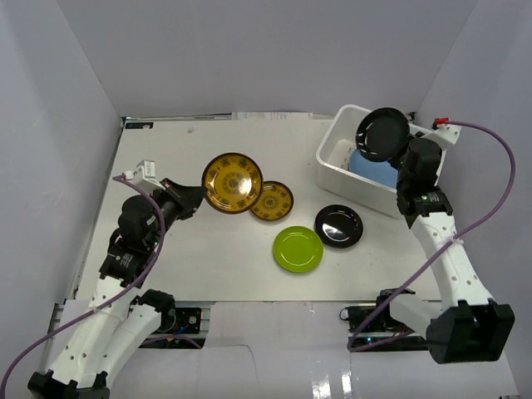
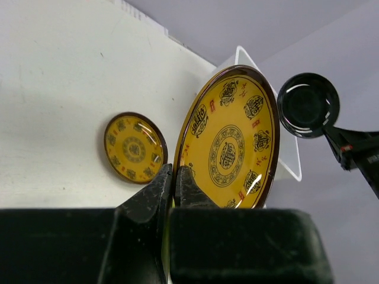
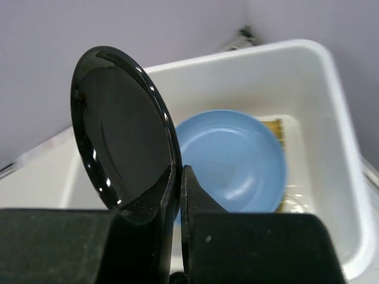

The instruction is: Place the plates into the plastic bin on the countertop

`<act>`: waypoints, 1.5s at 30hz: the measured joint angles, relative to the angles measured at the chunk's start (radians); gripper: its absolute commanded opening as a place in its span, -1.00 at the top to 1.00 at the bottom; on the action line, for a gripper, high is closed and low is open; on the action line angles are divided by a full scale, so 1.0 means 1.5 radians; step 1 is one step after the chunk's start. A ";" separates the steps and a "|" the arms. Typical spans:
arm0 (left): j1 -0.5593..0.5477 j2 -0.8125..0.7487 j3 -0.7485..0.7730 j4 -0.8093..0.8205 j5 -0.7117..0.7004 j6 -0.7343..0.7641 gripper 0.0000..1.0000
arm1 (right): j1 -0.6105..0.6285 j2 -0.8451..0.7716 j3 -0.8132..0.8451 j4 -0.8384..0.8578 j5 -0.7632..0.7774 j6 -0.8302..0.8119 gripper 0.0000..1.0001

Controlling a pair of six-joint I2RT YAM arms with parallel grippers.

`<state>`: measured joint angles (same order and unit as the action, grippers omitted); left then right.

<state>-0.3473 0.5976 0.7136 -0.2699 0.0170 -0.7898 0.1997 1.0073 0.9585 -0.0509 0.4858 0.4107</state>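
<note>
Left gripper (image 1: 193, 201) clenched on a big yellow plate (image 1: 233, 182), held tilted just left of the counter's (image 1: 208, 266) middle; small yellow plate (image 1: 272, 200), green plate (image 1: 298, 248), black plate (image 1: 338, 225) lie mid-counter; right gripper (image 3: 179, 183) grasps a second black plate (image 1: 383, 134) over the far-right bin (image 1: 349, 179), blue plate (image 1: 370, 166) inside

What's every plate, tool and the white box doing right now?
left tool: shut on the big patterned plate
big patterned plate: tipped up, pinched at rim
small patterned plate: flat on the table
green plate: flat on the table
lying black plate: flat on the table
right tool: shut on the held black plate
held black plate: on edge above the bin
blue plate: inside the bin
bin: holds the blue plate
</note>
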 measured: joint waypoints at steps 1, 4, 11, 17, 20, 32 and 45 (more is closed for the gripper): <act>0.000 0.010 0.001 0.002 0.013 -0.001 1.00 | -0.041 0.026 0.003 -0.001 -0.013 0.001 0.85; -0.001 0.045 0.011 0.007 0.049 -0.005 1.00 | -0.127 0.098 0.004 -0.011 -0.047 0.003 0.85; -0.018 0.134 0.060 0.051 0.096 -0.017 1.00 | -0.187 0.221 0.004 -0.033 -0.125 0.020 0.84; -0.092 0.230 0.142 0.076 0.077 -0.013 1.00 | -0.190 0.234 0.001 -0.034 -0.170 0.044 0.10; -0.149 0.296 0.200 0.089 0.047 0.001 1.00 | -0.190 0.232 0.000 -0.031 -0.193 0.053 -0.11; -0.276 0.646 0.477 0.106 -0.071 0.068 1.00 | -0.203 -0.010 0.050 -0.058 -0.292 0.095 0.37; -0.347 1.047 0.873 0.091 -0.116 0.072 1.00 | -0.203 -0.121 0.117 -0.027 -0.527 0.134 0.67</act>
<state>-0.8677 2.1674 2.0228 -0.1333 -0.1570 -0.6811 -0.1047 0.8257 1.1336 -0.0917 -0.3042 0.6109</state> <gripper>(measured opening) 0.120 0.168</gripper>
